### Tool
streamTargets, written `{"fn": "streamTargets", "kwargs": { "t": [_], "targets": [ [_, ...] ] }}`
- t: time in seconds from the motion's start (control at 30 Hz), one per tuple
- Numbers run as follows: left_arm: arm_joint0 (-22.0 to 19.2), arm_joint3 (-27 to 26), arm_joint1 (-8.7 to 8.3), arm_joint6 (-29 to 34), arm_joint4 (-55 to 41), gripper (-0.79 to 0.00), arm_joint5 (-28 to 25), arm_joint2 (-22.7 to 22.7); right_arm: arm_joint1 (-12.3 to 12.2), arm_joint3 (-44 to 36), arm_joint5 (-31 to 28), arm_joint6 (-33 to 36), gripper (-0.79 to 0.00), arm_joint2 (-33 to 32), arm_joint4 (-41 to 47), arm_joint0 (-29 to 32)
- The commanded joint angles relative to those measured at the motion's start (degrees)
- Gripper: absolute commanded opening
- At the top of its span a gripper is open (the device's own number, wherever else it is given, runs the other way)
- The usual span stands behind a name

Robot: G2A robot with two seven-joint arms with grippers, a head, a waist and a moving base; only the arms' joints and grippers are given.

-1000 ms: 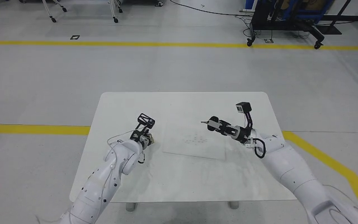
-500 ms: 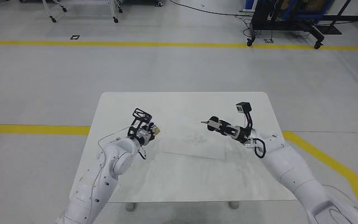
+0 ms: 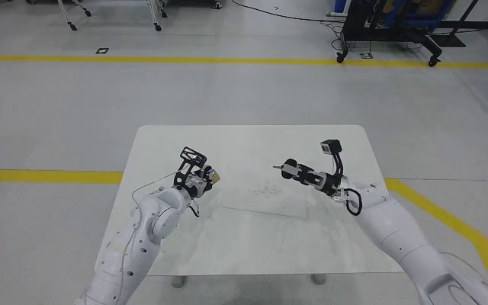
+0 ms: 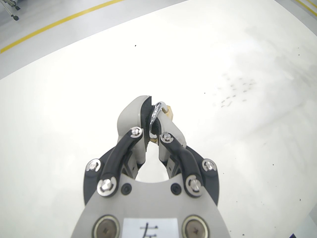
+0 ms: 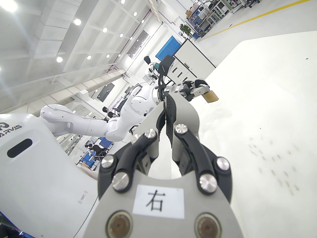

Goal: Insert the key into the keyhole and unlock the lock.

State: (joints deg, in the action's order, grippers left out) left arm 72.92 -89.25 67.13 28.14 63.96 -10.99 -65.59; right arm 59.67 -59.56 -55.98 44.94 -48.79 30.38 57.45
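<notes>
A brass padlock (image 3: 213, 178) with a silver shackle (image 4: 154, 115) is held above the left part of the white table (image 3: 252, 244). My left gripper (image 4: 152, 115) is shut on the shackle, and the brass body (image 4: 170, 114) pokes out past the fingertips. In the right wrist view the padlock (image 5: 210, 96) hangs farther off, facing my right gripper (image 5: 164, 106). That gripper is shut on a small silver key (image 3: 277, 167), whose tip points left toward the lock. A wide gap of bare table separates key and lock.
Faint scuff marks (image 3: 267, 189) dot the table's middle between the arms. The table's edges lie well away from both grippers. Yellow floor lines (image 3: 229, 59) and a wheeled dark cart (image 3: 396, 30) stand far behind the table.
The left arm has lifted the padlock and carried it slightly away from the table's front, turning it toward the right arm. The right gripper has barely shifted.
</notes>
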Motion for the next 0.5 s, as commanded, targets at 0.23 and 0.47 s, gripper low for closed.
{"fn": "streamTargets", "kwargs": {
  "t": [0.23, 0.47],
  "targets": [
    [-7.4, 13.4, 1.04, 6.8, -31.6, -0.785, -14.5, -1.2, 3.7, 0.4, 6.1, -6.2, -0.785, 4.0, 6.0, -1.8],
    [-8.4, 14.0, 0.96, 8.1, -32.1, -0.785, -15.1, -1.5, 4.1, 1.3, 6.5, -6.6, -0.785, 4.3, 5.9, -2.2]
  ]
}}
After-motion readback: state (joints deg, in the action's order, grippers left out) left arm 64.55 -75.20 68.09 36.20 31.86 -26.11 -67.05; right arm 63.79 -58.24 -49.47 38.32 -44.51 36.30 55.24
